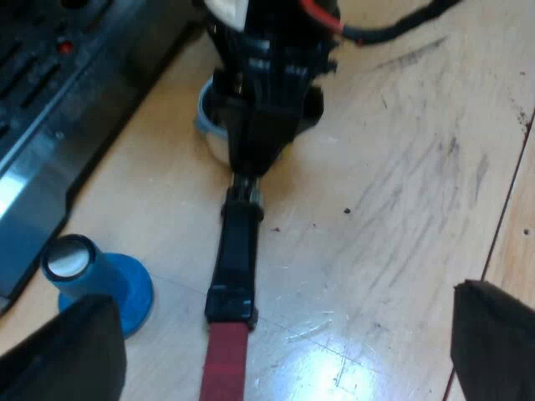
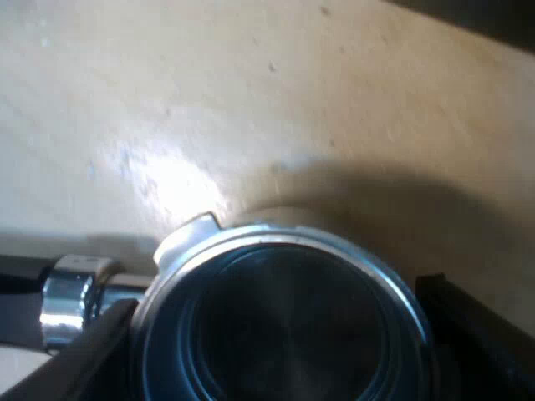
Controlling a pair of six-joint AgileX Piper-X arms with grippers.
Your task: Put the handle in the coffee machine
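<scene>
The metal holder [image 1: 236, 251] lies on the wooden table, its dark handle running toward my left gripper [image 1: 288, 301] and its red end [image 1: 226, 363] nearest to it. My left gripper stands open, one finger on each side of the red end and clear of it. My right gripper [image 1: 267, 100] has come down over the holder's basket end. In the right wrist view the round metal basket [image 2: 284, 326] sits between the two black fingers [image 2: 84, 351] of my right gripper [image 2: 280, 334], which press against its rim on both sides.
A blue tamper [image 1: 96, 280] with a pale top stands on the table beside the handle, close to the espresso machine's dark base and drip grate [image 1: 58, 109]. Bare, scuffed wood [image 1: 401, 184] stretches away on the handle's other side.
</scene>
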